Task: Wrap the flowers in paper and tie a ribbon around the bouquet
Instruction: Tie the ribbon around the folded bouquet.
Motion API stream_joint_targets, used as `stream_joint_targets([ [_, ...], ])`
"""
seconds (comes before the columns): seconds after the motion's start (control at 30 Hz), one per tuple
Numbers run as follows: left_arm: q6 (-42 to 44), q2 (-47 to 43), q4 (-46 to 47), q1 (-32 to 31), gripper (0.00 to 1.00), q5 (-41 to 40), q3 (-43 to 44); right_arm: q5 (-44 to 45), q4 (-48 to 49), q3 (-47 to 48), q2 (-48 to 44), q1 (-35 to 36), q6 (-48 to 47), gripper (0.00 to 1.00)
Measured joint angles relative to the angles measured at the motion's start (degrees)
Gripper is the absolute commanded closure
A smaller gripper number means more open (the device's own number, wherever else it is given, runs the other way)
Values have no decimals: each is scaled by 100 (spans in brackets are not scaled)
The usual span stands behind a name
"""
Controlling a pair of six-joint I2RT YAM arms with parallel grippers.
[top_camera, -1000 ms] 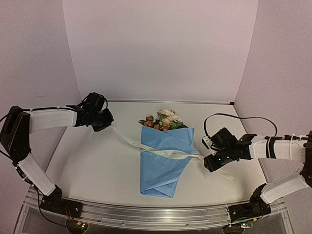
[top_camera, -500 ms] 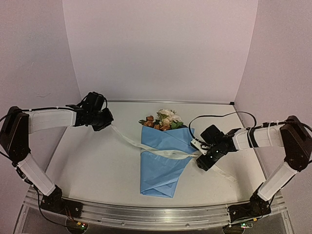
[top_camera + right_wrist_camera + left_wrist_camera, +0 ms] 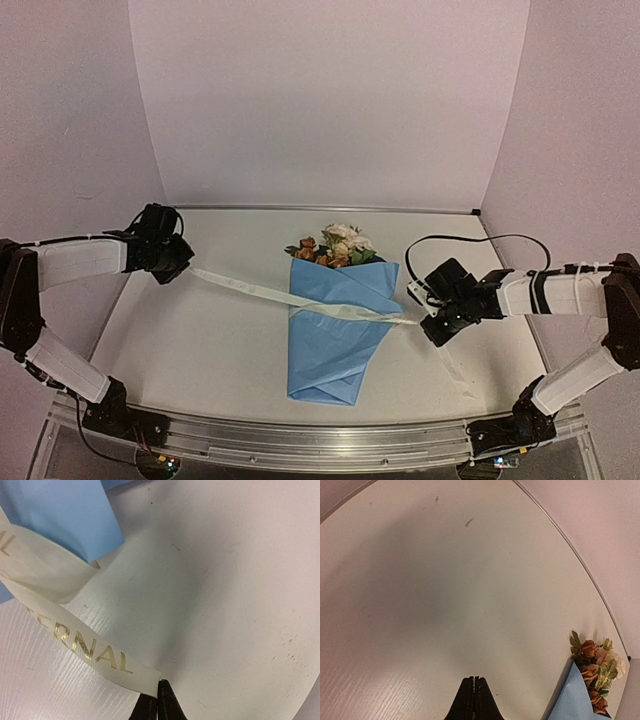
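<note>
The bouquet lies mid-table: cream and rust flowers point(image 3: 336, 243) stick out of the top of a light-blue paper point(image 3: 330, 350) cone. A cream ribbon point(image 3: 250, 290) with gold letters runs taut across the cone's middle, from one gripper to the other. My left gripper point(image 3: 177, 270) is shut at the ribbon's left end, far left of the cone. My right gripper point(image 3: 432, 328) is shut on the ribbon just right of the cone; a loose tail trails toward the front. In the right wrist view the ribbon point(image 3: 85, 647) ends pinched in the gripper point(image 3: 159, 682), beside the paper point(image 3: 65, 515). The left wrist view shows its gripper point(image 3: 475, 678) shut and the flowers point(image 3: 595, 670).
White walls close in the table on the left, back and right. A metal rail point(image 3: 300, 435) runs along the front edge by the arm bases. A black cable point(image 3: 470, 240) loops over the right arm.
My left gripper has pulled away to the left, drawing the ribbon straight and taut. My right gripper has gone from open to shut on the ribbon beside the cone.
</note>
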Motion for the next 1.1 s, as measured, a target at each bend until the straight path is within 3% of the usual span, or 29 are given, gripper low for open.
stream_joint_targets([
  [0.47,-695,-112,-32,1290,98,42,-1141,341,-856,590,204,0,525,100],
  [0.7,-761,14,413,1327,80,465,-1250,-18,-1195,1103,224,0,869,100],
  [0.93,-845,14,666,1307,34,786,-1411,-376,-1378,1552,302,0,991,100],
  [1.0,-916,-33,664,1246,25,839,-1412,-435,-1433,1556,302,0,999,100],
  [1.1,-1159,-282,599,892,21,792,-1413,-478,-1508,1556,302,2,1000,100],
])
